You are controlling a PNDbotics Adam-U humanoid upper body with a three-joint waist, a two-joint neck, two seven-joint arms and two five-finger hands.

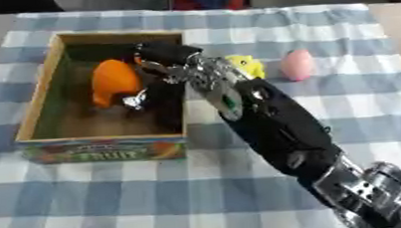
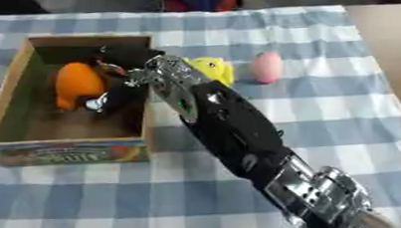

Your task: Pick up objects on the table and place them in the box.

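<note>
A wooden box (image 1: 36, 103) with a colourful fruit label on its front wall stands at the left of the checked table. Inside it is an orange rounded object (image 1: 113, 82). My right arm reaches in from the lower right, over the box's right wall. The right hand (image 1: 167, 55) is inside the box, with fingers and thumb spread against the right side of the orange object. A yellow object (image 2: 211, 69) lies just right of the box, partly hidden behind my wrist. Further right lies a pink egg-shaped object (image 1: 297, 64). The left hand shows in no view.
The blue and white checked cloth (image 1: 113, 201) covers the table, with bare table at the far right (image 2: 392, 49). My black forearm (image 1: 283, 126) crosses the table diagonally from the box to the lower right corner.
</note>
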